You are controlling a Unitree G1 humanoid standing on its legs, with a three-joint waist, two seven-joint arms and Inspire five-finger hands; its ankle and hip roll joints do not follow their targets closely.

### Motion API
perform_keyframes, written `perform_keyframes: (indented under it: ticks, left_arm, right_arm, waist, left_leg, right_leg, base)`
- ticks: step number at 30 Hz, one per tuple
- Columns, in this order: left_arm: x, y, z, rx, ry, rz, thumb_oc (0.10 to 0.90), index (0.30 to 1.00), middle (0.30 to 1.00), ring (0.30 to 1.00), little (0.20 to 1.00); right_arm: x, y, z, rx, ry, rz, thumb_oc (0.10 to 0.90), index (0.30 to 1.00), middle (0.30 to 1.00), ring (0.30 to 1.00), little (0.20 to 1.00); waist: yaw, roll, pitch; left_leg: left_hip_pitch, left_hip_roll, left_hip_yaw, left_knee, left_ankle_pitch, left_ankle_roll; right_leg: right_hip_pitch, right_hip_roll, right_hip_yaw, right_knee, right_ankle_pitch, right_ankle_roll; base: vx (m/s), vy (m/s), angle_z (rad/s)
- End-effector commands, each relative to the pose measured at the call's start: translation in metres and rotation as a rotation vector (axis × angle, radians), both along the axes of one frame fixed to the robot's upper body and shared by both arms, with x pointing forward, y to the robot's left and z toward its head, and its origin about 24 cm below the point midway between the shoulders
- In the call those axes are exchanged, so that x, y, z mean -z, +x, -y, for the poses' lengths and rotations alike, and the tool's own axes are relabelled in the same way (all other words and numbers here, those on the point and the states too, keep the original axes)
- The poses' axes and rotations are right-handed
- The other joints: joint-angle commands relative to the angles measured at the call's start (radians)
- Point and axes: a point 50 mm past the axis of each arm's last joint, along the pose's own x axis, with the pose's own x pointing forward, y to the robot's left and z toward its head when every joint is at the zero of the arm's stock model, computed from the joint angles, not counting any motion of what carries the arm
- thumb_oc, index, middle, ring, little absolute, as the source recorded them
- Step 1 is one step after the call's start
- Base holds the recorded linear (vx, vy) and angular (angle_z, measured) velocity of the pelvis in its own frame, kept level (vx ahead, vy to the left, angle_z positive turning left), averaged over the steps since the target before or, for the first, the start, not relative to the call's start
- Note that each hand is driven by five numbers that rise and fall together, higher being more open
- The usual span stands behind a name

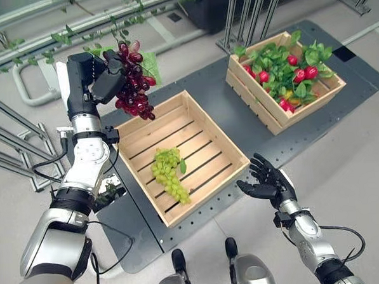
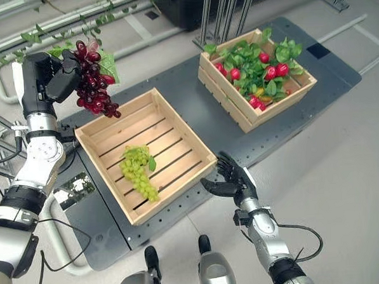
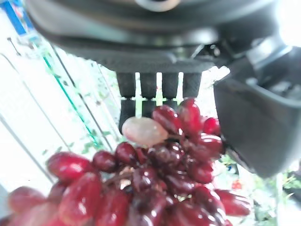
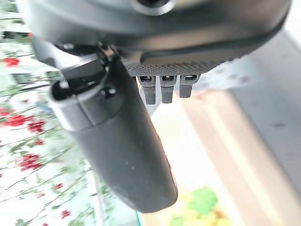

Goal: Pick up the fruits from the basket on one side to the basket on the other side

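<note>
While the left hand hangs in the air beyond the far left corner of the near crate, its fingers and thumb are curled round the top of a bunch of red grapes, which dangles clear of everything with a green leaf behind it. Inside the near crate lies a bunch of green grapes on the slats, toward the front. Farther off to the right stands a second crate, apart from the first, holding green leaves and small red fruits. Both crates rest on a dark table. Near the first crate's front right corner, the right hand hovers with fingers spread and relaxed, holding nothing.
</note>
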Motion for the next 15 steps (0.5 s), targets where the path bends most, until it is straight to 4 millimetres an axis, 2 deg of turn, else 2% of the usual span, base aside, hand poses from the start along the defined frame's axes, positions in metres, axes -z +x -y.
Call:
perform_keyframes:
  ticks: [1,3,7,10,13,15]
  left_arm:
    - [-0.032,-0.005,0.002,0.047,-0.103,0.198,0.4,0.3,0.3,0.3,0.3]
    - [-0.04,-0.002,0.008,0.099,-0.138,0.21,0.4,0.3,0.3,0.3,0.3]
    - [-0.05,0.002,0.013,0.167,-0.179,0.212,0.4,0.3,0.3,0.3,0.3]
    - [-0.058,0.008,0.023,0.26,-0.199,0.194,0.4,0.3,0.3,0.3,0.3]
    - [-0.061,0.01,0.033,0.316,-0.186,0.178,0.4,0.3,0.3,0.3,0.3]
    - [-0.065,0.012,0.049,0.389,-0.179,0.15,0.4,0.3,0.3,0.3,0.3]
  right_arm:
    - [-0.024,-0.004,0.017,-0.071,-0.054,0.142,0.8,0.9,0.9,0.9,0.9]
    - [-0.049,0.007,0.014,-0.138,-0.02,0.225,0.8,0.9,0.9,0.9,0.9]
    - [-0.077,0.021,0.005,-0.227,0.009,0.3,0.8,0.9,0.9,0.9,0.9]
    - [-0.116,0.039,-0.013,-0.321,0.023,0.383,0.8,0.9,0.9,0.9,0.9]
    - [-0.135,0.046,-0.024,-0.364,0.016,0.422,0.8,0.9,0.9,0.9,0.9]
    - [-0.154,0.053,-0.038,-0.414,0.003,0.445,0.8,0.9,0.9,0.9,0.9]
  waist:
    - [-0.01,0.061,-0.21]
    - [-0.002,0.066,-0.219]
    - [0.004,0.071,-0.228]
    - [0.007,0.076,-0.24]
    - [0.011,0.079,-0.248]
    - [0.019,0.079,-0.253]
  left_leg:
    - [-0.017,0.026,-0.009,0.066,-0.108,-0.041]
    - [-0.007,0.026,-0.014,0.039,-0.099,-0.044]
    - [-0.003,0.027,-0.02,0.018,-0.09,-0.049]
    - [0.005,0.028,-0.019,0.014,-0.091,-0.051]
    - [0.01,0.031,-0.018,0.013,-0.091,-0.052]
    - [0.013,0.032,-0.021,0.014,-0.091,-0.052]
  right_leg:
    - [-0.063,-0.082,0.0,0.017,0.081,0.036]
    - [-0.047,-0.08,-0.013,-0.001,0.081,0.036]
    - [-0.033,-0.077,-0.024,-0.016,0.08,0.034]
    - [-0.02,-0.075,-0.028,-0.032,0.08,0.031]
    - [-0.011,-0.073,-0.026,-0.038,0.08,0.028]
    - [-0.004,-0.07,-0.025,-0.041,0.077,0.025]
  base:
    - [0.01,-0.036,-0.01]
    - [0.0,-0.04,0.0]
    - [0.0,-0.005,-0.01]
    - [0.0,-0.006,-0.03]
    - [0.01,-0.001,0.0]
    - [0.01,-0.017,0.0]
